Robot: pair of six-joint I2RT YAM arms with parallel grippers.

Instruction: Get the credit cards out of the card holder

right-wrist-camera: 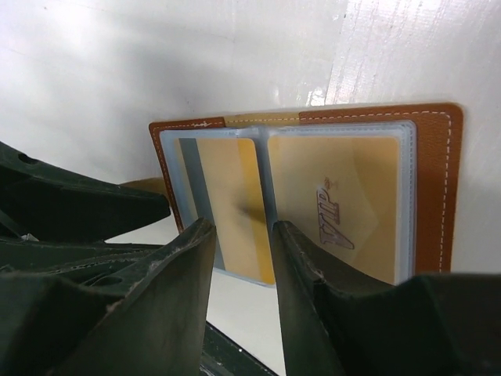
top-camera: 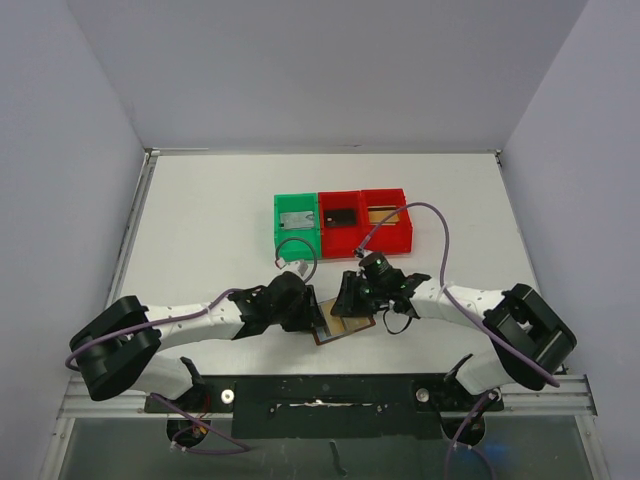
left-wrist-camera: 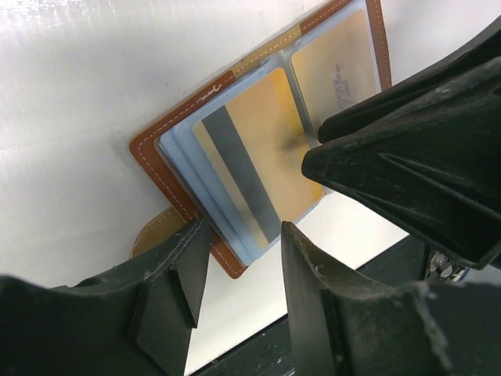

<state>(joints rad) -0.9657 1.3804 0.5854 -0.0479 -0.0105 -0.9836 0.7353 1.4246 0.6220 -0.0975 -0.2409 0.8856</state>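
Note:
The card holder (top-camera: 348,326) lies open on the table near the front edge, brown outside with pale blue-grey pockets. Two gold credit cards sit in its pockets: one showing a grey stripe (left-wrist-camera: 258,133) (right-wrist-camera: 227,196), the other printed VIP (left-wrist-camera: 337,70) (right-wrist-camera: 344,196). My left gripper (top-camera: 316,316) (left-wrist-camera: 244,233) is open, its fingertips straddling the near corner of the holder (left-wrist-camera: 156,157) with nothing clamped. My right gripper (top-camera: 352,296) (right-wrist-camera: 243,227) is also open, its tips just over the lower edge of the striped card, by the holder's centre fold. The two grippers face each other closely across the holder (right-wrist-camera: 434,188).
A green bin (top-camera: 280,222) and two red bins (top-camera: 326,228) (top-camera: 405,228) stand in a row behind the holder, each with a small flat item inside. The black front rail (top-camera: 320,400) runs just below the holder. White walls close in the table's sides.

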